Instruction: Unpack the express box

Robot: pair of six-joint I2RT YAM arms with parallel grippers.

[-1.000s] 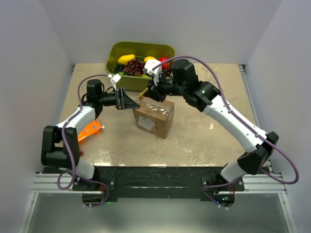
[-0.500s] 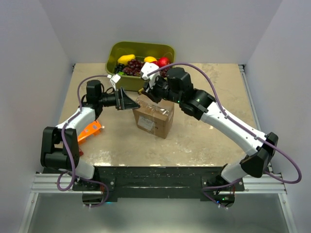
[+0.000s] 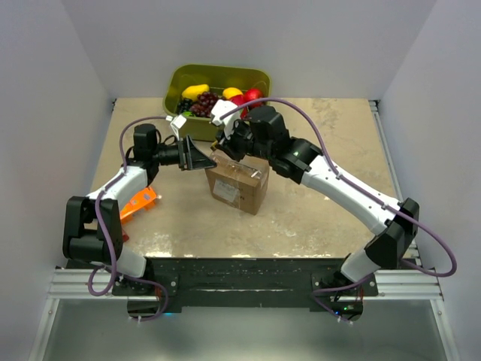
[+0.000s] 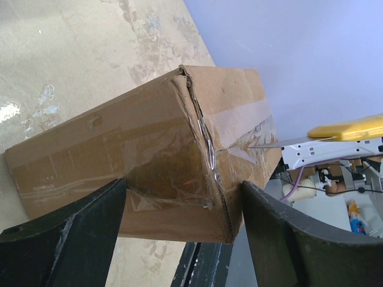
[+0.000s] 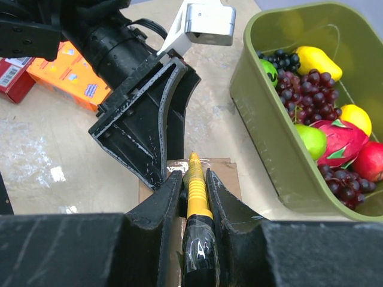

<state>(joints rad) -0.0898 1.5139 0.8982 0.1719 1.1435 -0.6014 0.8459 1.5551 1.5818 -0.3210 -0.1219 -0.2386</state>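
The right arm has swung toward 10 o'clock, its wrist now over the far-left corner of the express box [image 3: 240, 184]; the box and left arm have not moved. The right pincer [image 5: 195, 179] is clamped on a yellow knife [image 5: 197, 200], whose blade tip meets the tape. The left pincer [image 3: 201, 158] is spread wide astride that corner; whether it presses, I cannot tell.

The mottled beige surface [image 3: 323, 218] is boxed in by white walls [image 3: 248, 37]. A green bin [image 3: 180, 79] of fruit sits at 12 o'clock and an orange package [image 3: 137, 201] at 9.

The box stands mid-surface, well apart from the right and near edges.
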